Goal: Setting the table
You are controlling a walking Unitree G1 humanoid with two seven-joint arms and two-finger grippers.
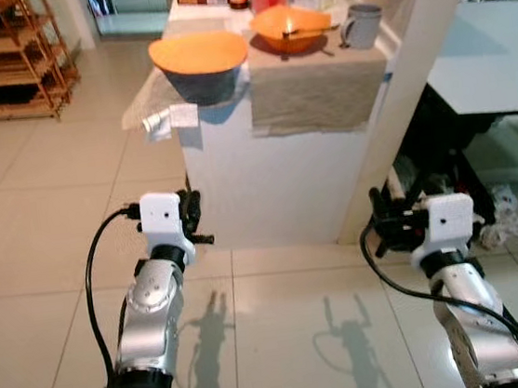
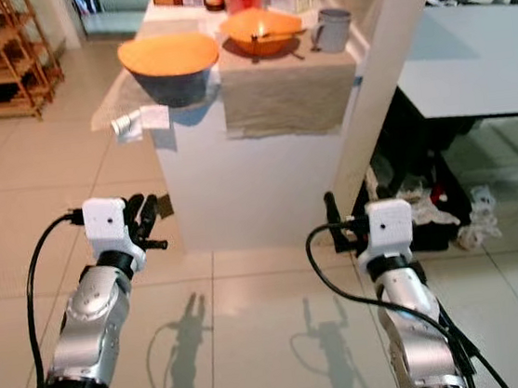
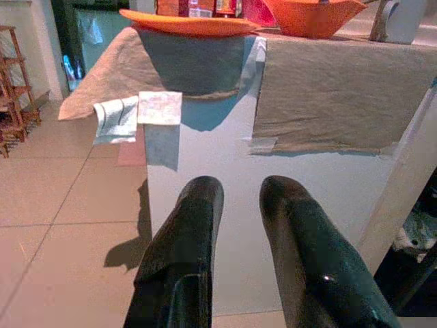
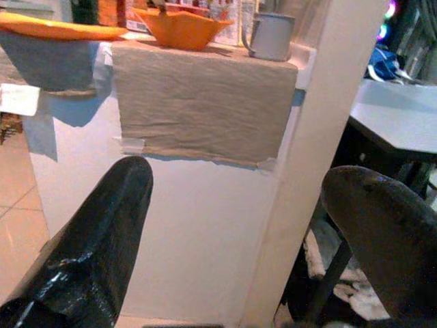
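Both arms are held low in front of a white counter (image 1: 267,184), well short of the tableware on its top. The left end effector (image 3: 239,225) is empty, its fingers only a narrow gap apart; the right end effector (image 4: 232,225) is also empty and spread wide. On the tan cloth (image 1: 317,89) stand a flat orange plate (image 1: 199,65) at the near left corner, an orange bowl (image 1: 289,28) behind it with what may be a utensil inside — hard to tell — and a grey mug (image 1: 361,25). The plate and bowl look rigid, smooth and probably slippery and breakable; the rim edge seems the best hold, and the handle on the mug
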